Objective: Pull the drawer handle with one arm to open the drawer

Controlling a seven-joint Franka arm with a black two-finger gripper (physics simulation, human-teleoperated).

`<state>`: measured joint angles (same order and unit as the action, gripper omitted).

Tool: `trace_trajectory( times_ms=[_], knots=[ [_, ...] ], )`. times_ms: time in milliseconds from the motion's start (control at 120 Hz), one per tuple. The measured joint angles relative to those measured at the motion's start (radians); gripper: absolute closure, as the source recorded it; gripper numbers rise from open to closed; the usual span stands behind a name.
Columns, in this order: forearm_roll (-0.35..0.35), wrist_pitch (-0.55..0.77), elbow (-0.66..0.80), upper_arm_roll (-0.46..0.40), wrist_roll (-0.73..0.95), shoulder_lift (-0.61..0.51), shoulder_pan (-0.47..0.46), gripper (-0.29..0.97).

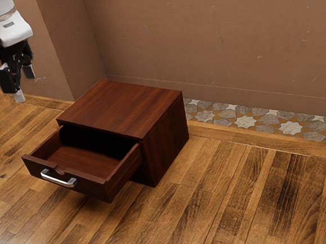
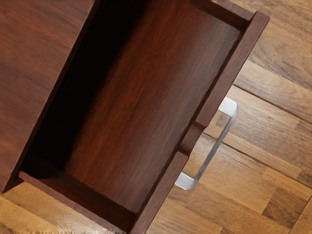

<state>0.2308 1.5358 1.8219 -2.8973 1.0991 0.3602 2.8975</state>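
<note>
Plank flooring (image 1: 243, 206) lies closest, and on it stands the dark wooden cabinet (image 1: 122, 105). Its drawer (image 1: 81, 162) is pulled well out toward the exterior view's left, with the silver handle (image 1: 58, 179) on its front. Farther back and higher, the gripper (image 1: 22, 86) hangs with fingers apart, holding nothing, well apart from the handle. Behind runs a brown wall (image 1: 201, 34).

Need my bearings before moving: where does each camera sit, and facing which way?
Exterior view: raised beside the arm, looking down at the dark red-brown wooden cabinet and its pulled-out wooden drawer; the black two-finger pincer hangs open at upper left.
Wrist view: on the arm's end, looking down into that drawer.
Shared: the drawer and its silver bar handle.
</note>
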Motion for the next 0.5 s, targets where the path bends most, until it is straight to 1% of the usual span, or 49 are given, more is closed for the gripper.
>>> trace_trajectory(
  times_ms=[175, 317, 500],
  knots=[
    [-0.046, -0.042, -0.165, 0.0, -0.027, -0.097, 0.0, 0.0],
    [-0.063, -0.08, -0.28, 0.0, -0.043, -0.162, 0.001, 0.0],
    [-0.067, -0.112, -0.311, 0.0, -0.058, -0.164, 0.0, 0.0]
  ],
)
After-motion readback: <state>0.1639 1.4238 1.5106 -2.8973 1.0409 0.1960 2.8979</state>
